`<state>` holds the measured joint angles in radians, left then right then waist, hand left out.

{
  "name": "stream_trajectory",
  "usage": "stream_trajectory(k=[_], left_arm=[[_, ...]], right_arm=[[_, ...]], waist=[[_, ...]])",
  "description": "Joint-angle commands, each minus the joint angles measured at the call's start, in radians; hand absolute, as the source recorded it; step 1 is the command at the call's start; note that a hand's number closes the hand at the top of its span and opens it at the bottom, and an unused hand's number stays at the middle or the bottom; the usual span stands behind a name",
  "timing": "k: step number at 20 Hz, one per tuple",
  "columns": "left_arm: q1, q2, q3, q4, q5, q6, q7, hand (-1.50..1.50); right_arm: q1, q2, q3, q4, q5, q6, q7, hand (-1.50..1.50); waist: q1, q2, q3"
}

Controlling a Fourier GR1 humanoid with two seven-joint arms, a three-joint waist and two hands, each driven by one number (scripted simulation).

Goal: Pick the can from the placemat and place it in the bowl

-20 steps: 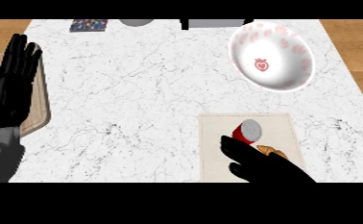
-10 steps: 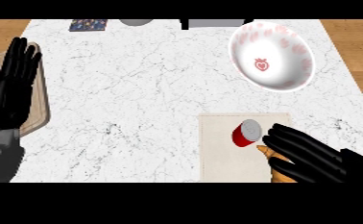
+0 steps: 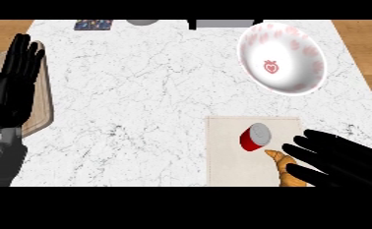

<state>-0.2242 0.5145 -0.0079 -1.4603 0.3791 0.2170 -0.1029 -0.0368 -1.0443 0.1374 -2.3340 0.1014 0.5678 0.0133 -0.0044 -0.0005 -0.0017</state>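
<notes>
Head view. The can [image 3: 255, 138], red with a grey top, stands on the pale placemat [image 3: 225, 159] near the bench's [image 3: 145, 100] lower right, a little tilted. The right hand [image 3: 335, 158] lies just to the can's right, fingers spread wide and straight, holding nothing; a gap shows between fingertips and can. A brown croissant [image 3: 285, 170] lies on the placemat just below the can, partly under the hand. The bowl [image 3: 283, 58], white with red marks, sits well apart, toward the bench's upper right. The left hand [image 3: 20, 78] rests open at the left edge, over a wooden board [image 3: 42, 107].

Risks, as judged: the can is not yet grasped. Closing from the side could nudge or topple it, given its tilt. The fingers could catch the croissant along with, or instead of, the can.
</notes>
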Motion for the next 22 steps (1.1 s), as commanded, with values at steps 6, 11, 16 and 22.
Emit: stream_trajectory(k=[6,11,16,22], left_arm=[[-0.111,-0.011,0.052,0.044,-0.019,-0.024,0.084,0.00],[-0.002,-0.082,0.017,-0.040,-0.084,-0.011,0.038,0.00],[-0.037,-0.074,0.069,0.030,-0.093,-0.058,0.029,0.00],[0.042,-0.075,0.120,-0.062,-0.080,-0.109,0.045,0.00]], right_arm=[[-0.064,0.093,0.060,0.117,0.166,0.135,-0.022,-1.50],[-0.094,0.229,0.163,0.187,0.317,0.133,-0.023,-1.50],[-0.106,0.306,0.194,0.295,0.415,0.142,-0.086,-1.50],[-0.106,0.370,0.184,0.359,0.524,0.143,-0.112,-1.50]], waist=[[0.004,0.002,0.002],[0.012,0.001,0.002],[0.008,0.002,0.002],[0.008,0.000,0.002]])
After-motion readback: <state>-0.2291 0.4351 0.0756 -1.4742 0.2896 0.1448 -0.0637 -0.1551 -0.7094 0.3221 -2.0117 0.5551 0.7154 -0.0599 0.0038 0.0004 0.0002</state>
